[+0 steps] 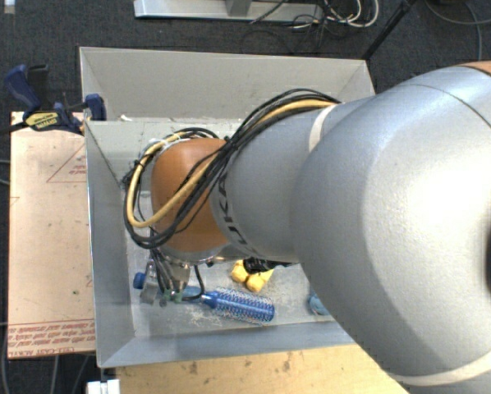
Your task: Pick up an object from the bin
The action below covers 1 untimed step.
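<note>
Arm: one, grey, entering from the right; its thick link lies closest to the camera and covers the right half of the bin. Wrist: bent steeply down toward the bin's left side, under an orange cover, with black and yellow cables looped round it. Gripper: pointing down, tip at the floor in the near-left corner; whether it is open or closed cannot be told. Brush: blue, bristled, lying flat along the near wall, handle end toward the gripper and just beside it; whether it is gripped cannot be told. Small blue piece: just left of the gripper. Yellow thing: behind the brush, partly under the arm. Pale blue thing: right of the brush, at the arm's edge. Far wall: bare grey metal.
</note>
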{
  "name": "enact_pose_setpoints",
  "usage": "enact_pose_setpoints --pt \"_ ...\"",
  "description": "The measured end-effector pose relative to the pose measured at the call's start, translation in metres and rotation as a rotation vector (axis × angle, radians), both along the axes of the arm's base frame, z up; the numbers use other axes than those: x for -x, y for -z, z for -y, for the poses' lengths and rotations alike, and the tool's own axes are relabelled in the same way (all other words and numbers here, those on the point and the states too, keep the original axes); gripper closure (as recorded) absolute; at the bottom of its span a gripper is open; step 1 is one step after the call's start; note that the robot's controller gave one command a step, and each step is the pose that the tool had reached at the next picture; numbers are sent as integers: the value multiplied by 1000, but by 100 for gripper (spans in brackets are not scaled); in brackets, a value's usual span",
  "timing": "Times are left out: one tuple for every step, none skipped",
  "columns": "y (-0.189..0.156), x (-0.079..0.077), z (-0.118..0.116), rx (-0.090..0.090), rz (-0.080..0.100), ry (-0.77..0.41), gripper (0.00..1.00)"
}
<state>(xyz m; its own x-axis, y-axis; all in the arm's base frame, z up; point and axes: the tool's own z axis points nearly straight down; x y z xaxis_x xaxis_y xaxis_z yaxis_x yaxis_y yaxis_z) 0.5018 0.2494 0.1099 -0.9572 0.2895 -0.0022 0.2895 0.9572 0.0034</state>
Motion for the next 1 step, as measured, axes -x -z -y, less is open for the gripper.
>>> enact_pose_setpoints --pt "-40 -1 -1 0 0 -2 100"
